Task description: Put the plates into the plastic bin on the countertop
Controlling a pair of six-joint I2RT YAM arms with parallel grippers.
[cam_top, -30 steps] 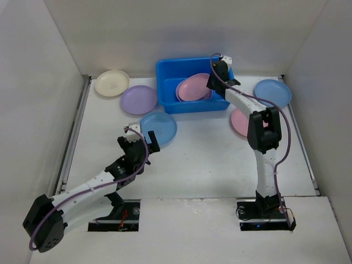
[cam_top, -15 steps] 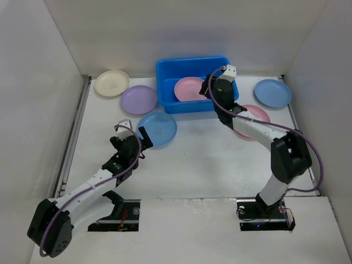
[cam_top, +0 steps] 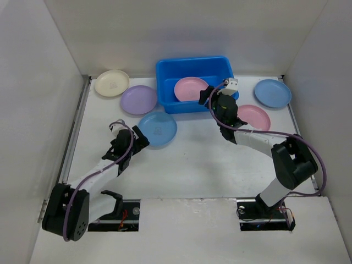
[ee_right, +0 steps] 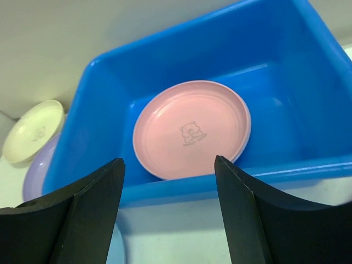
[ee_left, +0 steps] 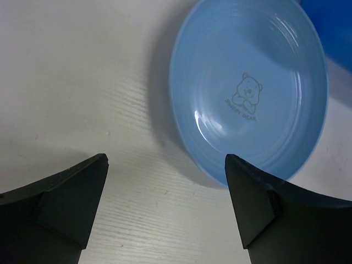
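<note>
- Plates first: one pink plate (cam_top: 191, 88) lies flat inside the blue bin (cam_top: 190, 106), toward its left half. The other five are out on the table (cam_top: 198, 165).
- Left claw (ee_left: 165, 165) is spread wide with nothing in it. It hangs just short of the near light blue plate (ee_left: 247, 93) (the one with the little bear print). The plate sits ahead of the fingertips, more toward one finger, and I can't tell if anything is touching.
- Right claw (ee_right: 169, 165) is also apart and empty, parked at the bin's front wall and looking in. A second pink plate (cam_top: 252, 117) lies just beside that arm.
- My read is that the step in hand is the left arm picking up that blue plate. It's shallow and flat on a smooth table, so I'd pinch the near rim, one finger inside the dish and one outside and low, under the lip.
- Close slowly and evenly. If one finger lands first, the plate will probably skate off across the table.
- For the drop, I'd lift enough to clear the bin's flared rim, then aim for the free right half or stack it on the pink one.
- Cream plate (cam_top: 111, 83), lavender plate (cam_top: 138, 99) and far light blue plate (cam_top: 273, 93) can wait.
</note>
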